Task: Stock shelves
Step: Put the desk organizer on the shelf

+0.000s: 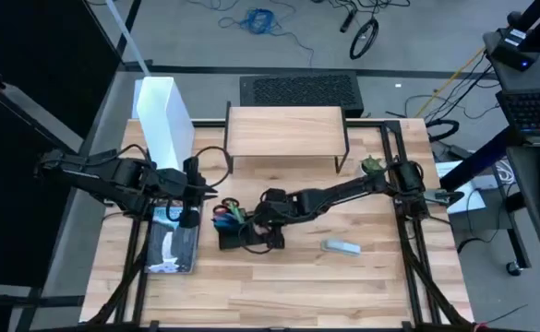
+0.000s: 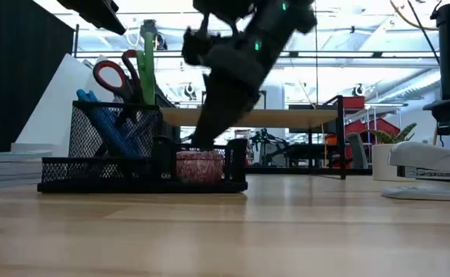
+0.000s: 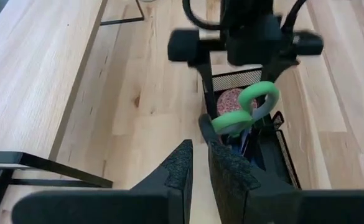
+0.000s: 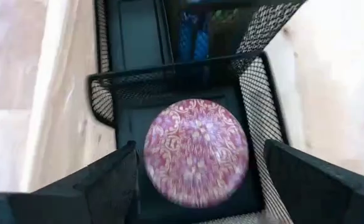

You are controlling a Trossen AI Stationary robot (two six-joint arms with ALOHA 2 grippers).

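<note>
The shelves (image 1: 286,132), a low light-wood riser on black legs, stand at the table's far middle. In front of them sits a black mesh organizer (image 1: 244,231) holding scissors (image 2: 117,77) and pens. A round pink-patterned thing (image 4: 195,152) lies in its small right-hand compartment. My right gripper (image 4: 197,186) is open just above that compartment, one finger on either side of the pink thing, apart from it. My left gripper (image 3: 200,177) hovers left of the organizer with its fingers close together and nothing between them.
A tall white file box (image 1: 163,115) stands at the far left, and a tray with papers (image 1: 173,247) lies at the near left. A stapler (image 1: 342,246) lies to the right of the organizer. A small plant (image 1: 373,166) stands by the right arm.
</note>
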